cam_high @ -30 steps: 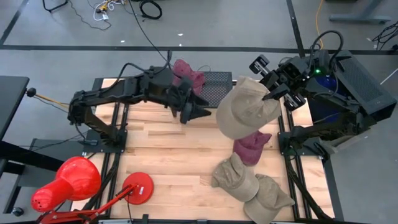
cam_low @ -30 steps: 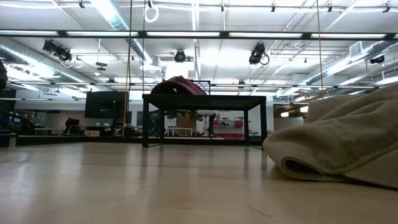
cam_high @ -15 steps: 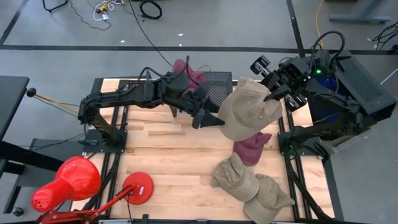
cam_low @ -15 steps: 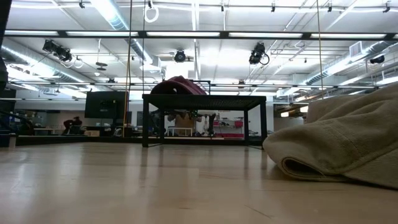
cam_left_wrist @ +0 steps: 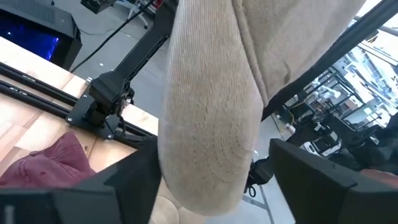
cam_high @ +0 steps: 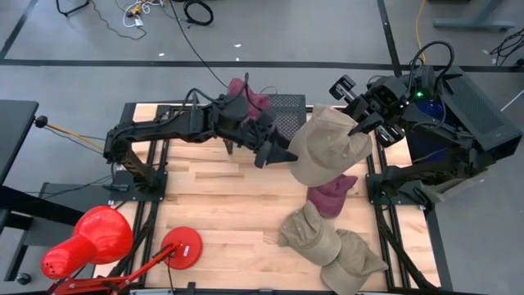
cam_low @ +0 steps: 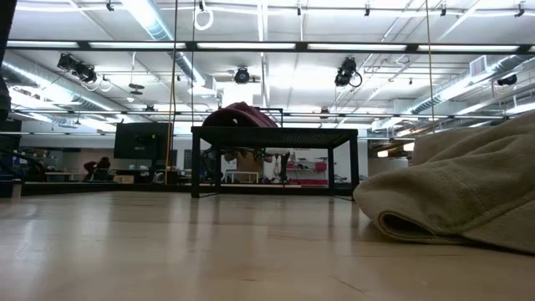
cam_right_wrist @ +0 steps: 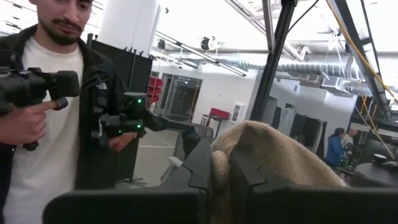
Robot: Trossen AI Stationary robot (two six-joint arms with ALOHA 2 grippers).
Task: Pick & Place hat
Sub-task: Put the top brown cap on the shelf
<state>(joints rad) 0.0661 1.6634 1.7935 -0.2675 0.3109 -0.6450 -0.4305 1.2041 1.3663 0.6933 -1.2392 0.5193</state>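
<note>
A tan cap (cam_high: pixel 327 149) hangs in the air over the table's right half, held up by my right gripper (cam_high: pixel 361 124), which is shut on it. In the right wrist view its cloth (cam_right_wrist: pixel 273 155) bulges out past the gripper (cam_right_wrist: pixel 221 186). My left gripper (cam_high: pixel 282 156) is open and reaches in from the left. In the left wrist view its fingers stand on either side of the cap's hanging brim (cam_left_wrist: pixel 208 118). A maroon hat (cam_high: pixel 246 96) lies on top of the black rack (cam_high: pixel 282 111) at the far edge, and the low view shows it (cam_low: pixel 238 114) there too. My right gripper pinches a fold of the tan cap's cloth (cam_right_wrist: pixel 219 163) between its two fingers, at the cap's far right edge (cam_high: pixel 354 131). The cap is lifted clear of the table and hangs below and to the left of the fingers. My left gripper: whether its fingers (cam_left_wrist: pixel 124 183) touch the brim, I cannot tell.
A second maroon hat (cam_high: pixel 332 193) lies on the table under the held cap, with two more tan caps (cam_high: pixel 310 233) (cam_high: pixel 353 262) toward the near right corner. A red lamp (cam_high: pixel 90 238) stands at the near left. A person (cam_right_wrist: pixel 56 106) holding hand controllers stands off the table's near side.
My left arm has edged toward the table's right, bringing its open gripper slightly closer to the hanging tan cap. The cap has shifted only slightly in my right gripper's hold.
</note>
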